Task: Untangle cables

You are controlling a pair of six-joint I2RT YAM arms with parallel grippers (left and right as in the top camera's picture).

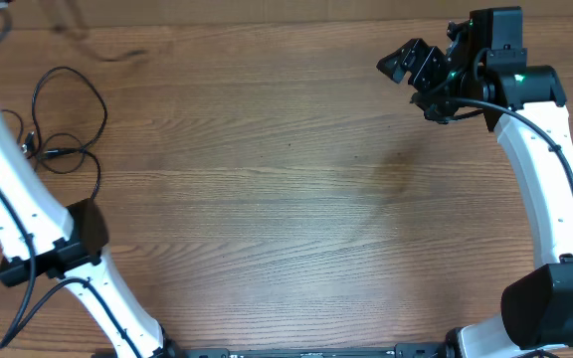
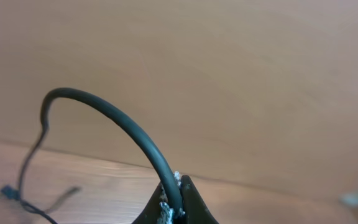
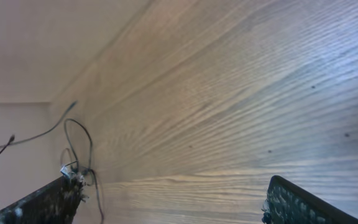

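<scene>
A thin black cable (image 1: 100, 104) lies in loops at the table's far left, with small connectors bunched near its lower part. My left gripper (image 2: 174, 205) is shut on a black cable (image 2: 117, 118), which arcs up and left out of the jaws and then drops toward the table. In the overhead view this gripper is past the top-left corner and hidden. My right gripper (image 1: 406, 75) is open and empty, held above the table's far right. Its wrist view shows its fingers (image 3: 173, 199) wide apart and the cable loops (image 3: 91, 146) far off.
The wooden table (image 1: 286, 199) is bare across its middle and right. A faint thin cable end (image 1: 107, 50) runs near the back left. The left arm's white links (image 1: 8, 199) stand along the left edge, beside the cable loops.
</scene>
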